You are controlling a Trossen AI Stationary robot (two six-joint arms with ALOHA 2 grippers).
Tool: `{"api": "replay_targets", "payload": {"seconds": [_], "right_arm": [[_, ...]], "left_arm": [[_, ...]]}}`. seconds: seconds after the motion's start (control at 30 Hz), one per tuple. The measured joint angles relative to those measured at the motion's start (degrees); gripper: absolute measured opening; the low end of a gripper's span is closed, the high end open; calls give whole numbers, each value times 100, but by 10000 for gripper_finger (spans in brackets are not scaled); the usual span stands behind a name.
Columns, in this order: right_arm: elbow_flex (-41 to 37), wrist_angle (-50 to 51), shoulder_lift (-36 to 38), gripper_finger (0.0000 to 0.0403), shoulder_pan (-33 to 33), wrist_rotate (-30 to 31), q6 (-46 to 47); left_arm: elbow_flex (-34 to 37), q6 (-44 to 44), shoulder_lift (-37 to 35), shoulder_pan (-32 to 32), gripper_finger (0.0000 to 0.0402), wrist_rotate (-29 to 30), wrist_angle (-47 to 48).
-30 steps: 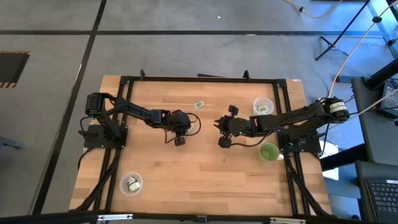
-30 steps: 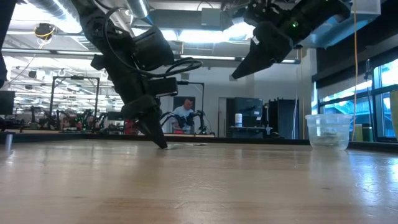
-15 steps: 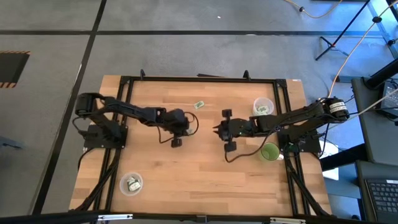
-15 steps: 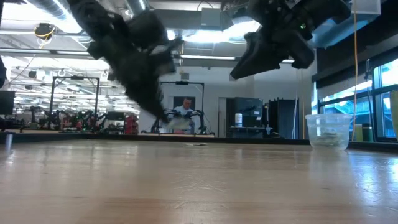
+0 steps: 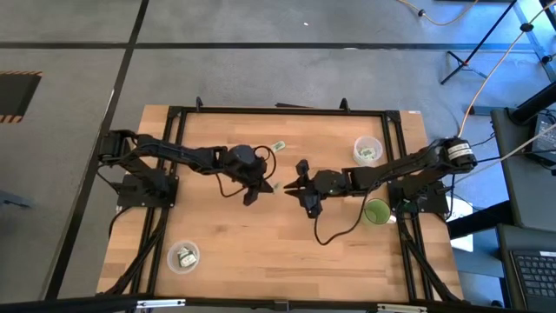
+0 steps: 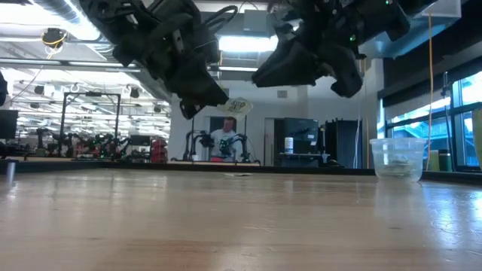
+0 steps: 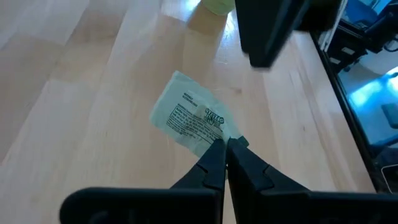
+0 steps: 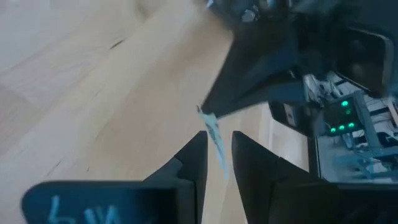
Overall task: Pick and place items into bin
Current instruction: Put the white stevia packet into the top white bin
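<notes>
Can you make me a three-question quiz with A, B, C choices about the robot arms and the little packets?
1. Where is the packet that the left gripper holds?
A. up in the air above the table
B. inside a cup
C. flat on the table

2. How many clear cups with packets inside stand on the table?
A. none
B. two
C. five

3. How are the right gripper's fingers?
A. pressed tight together
B. apart, with nothing between them
C. wrapped round a cup

Answers:
1. A, the low view shows it hanging high.
2. B, one clear cup at the right and another clear cup near the left.
3. B, a gap shows between them.
</notes>
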State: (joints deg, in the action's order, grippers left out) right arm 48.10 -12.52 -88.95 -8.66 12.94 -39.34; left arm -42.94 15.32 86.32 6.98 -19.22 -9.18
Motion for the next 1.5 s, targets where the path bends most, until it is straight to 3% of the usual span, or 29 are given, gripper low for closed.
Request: {"api": "replay_targets", "payload": {"seconds": [0.4, 0.57, 0.73, 1.13, 1.27, 1.5], "right_arm": [[1, -498, -523, 78, -9, 4, -105], [2, -532, -586, 77, -11, 269, -172], [2, -668, -588, 66, -7, 532, -295], [2, -647, -588, 33, -11, 344, -139], [2, -646, -588, 6, -11, 341, -147], [6, -571, -588, 3, -18, 346, 16]], "left_arm": [[-4, 147, 0, -121, 4, -298, -158], [-4, 147, 0, -209, 4, -340, -150], [-7, 147, -2, -249, 4, -560, -170], [-13, 93, -4, -245, 5, -597, -312], [-13, -84, -4, -245, 14, -568, -319], [-13, -322, -4, -223, 55, -420, -353]]}}
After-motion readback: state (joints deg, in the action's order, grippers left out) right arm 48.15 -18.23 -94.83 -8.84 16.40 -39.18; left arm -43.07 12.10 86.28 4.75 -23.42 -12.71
